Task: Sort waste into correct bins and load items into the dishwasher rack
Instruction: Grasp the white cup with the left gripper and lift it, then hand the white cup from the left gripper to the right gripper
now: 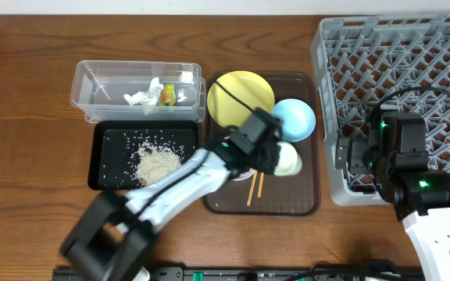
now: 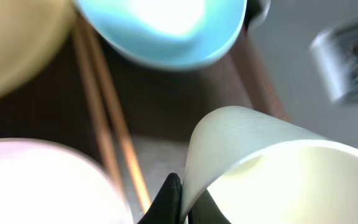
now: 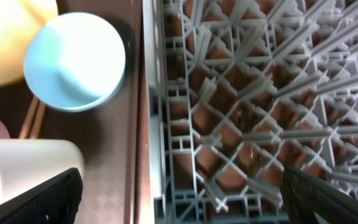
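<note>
Jaws status: the left jaws pinch the rim of the pale cup [image 2: 272, 168], which sits tilted over the brown tray [image 1: 303, 199], just beside the blue bowl [image 1: 294, 119]. The right jaws are spread wide, gripping nothing, above the left edge of the grey rack [image 1: 412, 47]. The chopsticks [image 1: 255, 187] lie on the brown tray. The tissue [image 1: 141, 97] and wrapper [image 1: 166, 94] are in the clear tub [image 1: 92, 86]. The rice [image 1: 158, 162] lies in the black tray [image 1: 108, 156].
</note>
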Controlling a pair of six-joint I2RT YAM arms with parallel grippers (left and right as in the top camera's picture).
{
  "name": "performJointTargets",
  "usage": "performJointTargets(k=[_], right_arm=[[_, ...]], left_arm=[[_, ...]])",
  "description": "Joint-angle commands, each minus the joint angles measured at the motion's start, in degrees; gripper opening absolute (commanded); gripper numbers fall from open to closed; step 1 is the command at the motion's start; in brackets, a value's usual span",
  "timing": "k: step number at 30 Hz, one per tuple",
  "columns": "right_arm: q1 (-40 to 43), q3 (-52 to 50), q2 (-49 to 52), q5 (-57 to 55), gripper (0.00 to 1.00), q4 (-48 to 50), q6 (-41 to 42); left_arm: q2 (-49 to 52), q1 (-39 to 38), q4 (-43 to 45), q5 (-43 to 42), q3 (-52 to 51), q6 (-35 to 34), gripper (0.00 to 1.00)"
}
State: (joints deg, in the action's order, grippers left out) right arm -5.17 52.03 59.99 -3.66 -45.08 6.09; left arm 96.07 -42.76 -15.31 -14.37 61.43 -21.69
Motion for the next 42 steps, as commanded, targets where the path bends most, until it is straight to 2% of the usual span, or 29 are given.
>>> performJointTargets(k=[1,4,6,9,11,14,17,21,22,23,28,33,38,42], right_arm=[[0.8,1.2,-0.1,2.2,0.99,2.3,2.1],[0.8,1.2,0.1,12.2,0.99,5.3,2.0],[0.7,1.2,0.9,23.5,0.99,6.6,-2.1],[0.5,1.2,3.5,45.0,0.99,7.1,-13.0],[0.5,1.2,5.8,53.9,0.99,7.3,-16.2],[0.3,1.2,9.3,63.0,0.98,8.7,-20.0],[0.2,1.2,12.7,70.4,0.99,12.5,-22.4],[0.2,1.2,16.3,78.4,0.99,21.6,-22.4],[0.2,1.2,16.8,79.5,0.96,23.4,-22.4],[0.2,1.2,17.3,80.3,0.92,25.6,-22.3],[0.2,1.2,18.0,81.3,0.92,31.8,-19.4],[-0.3,1.2,18.0,86.3,0.89,34.1,-19.4],[-0.3,1.2,18.0,86.0,0.83,34.4,-19.4],[-0.3,1.2,18.0,84.8,0.70,35.2,-19.4]], left_arm=[[-7.7,4.3,0.0,-0.9,0.3,-5.1,0.06],[-10.6,10.2,1.0,-5.9,0.3,-10.4,0.06],[-10.8,14.6,2.1,-12.4,0.3,-14.3,0.06],[-9.4,21.5,4.0,-26.8,0.3,-18.9,0.06],[-7.8,24.7,7.7,-39.5,0.3,-19.2,0.06],[-5.5,26.9,13.8,-56.0,0.3,-20.7,0.06],[-4.7,27.1,15.9,-63.8,0.3,-20.6,0.06],[-4.7,26.4,15.8,-66.2,0.3,-20.7,0.06],[-4.7,26.2,15.8,-66.2,0.3,-20.6,0.06],[-4.7,25.8,15.8,-66.2,0.3,-20.6,0.06],[-4.7,24.3,15.8,-66.2,0.3,-20.7,0.06],[-4.7,23.9,15.8,-66.0,0.3,-20.6,0.06],[-4.7,23.9,15.8,-66.0,0.3,-20.6,0.06],[-4.7,23.9,15.8,-66.0,0.3,-20.7,0.06]])
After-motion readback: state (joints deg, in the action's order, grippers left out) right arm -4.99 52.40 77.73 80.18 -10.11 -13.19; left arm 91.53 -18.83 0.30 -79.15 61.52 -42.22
